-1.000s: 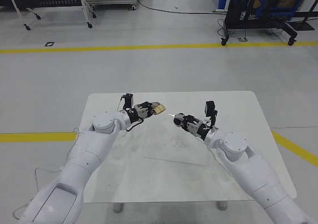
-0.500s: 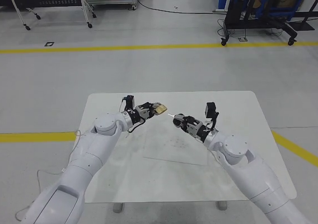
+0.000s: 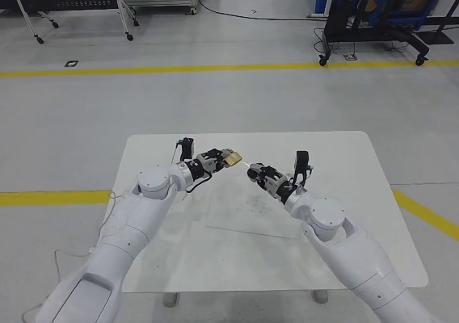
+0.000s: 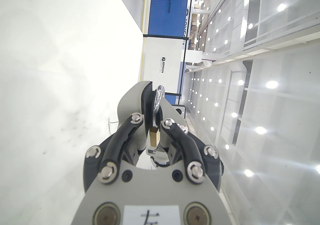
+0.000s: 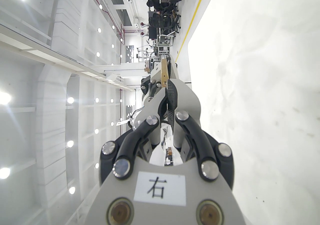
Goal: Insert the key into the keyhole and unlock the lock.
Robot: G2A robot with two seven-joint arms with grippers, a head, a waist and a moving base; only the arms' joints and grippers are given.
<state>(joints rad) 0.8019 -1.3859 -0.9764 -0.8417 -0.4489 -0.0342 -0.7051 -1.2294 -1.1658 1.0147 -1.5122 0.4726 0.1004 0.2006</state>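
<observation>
Lock: showing brass-coloured metal, its shackle gleaming glossy silver.
Key: glinting as bare silvery metal.
Desk: looking matt white, smooth, faintly smudged.

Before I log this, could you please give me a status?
Left fingers shut on padlock. Right fingers shut on key. Key tip near padlock, apparently not inserted. Nothing between.

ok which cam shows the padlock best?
Top view: the padlock shows most of its brass body, held above the table in the left gripper. Left wrist view gives just its shackle and a brass sliver between the fingers. Right wrist view gives a thin brass edge past the right gripper.
</observation>
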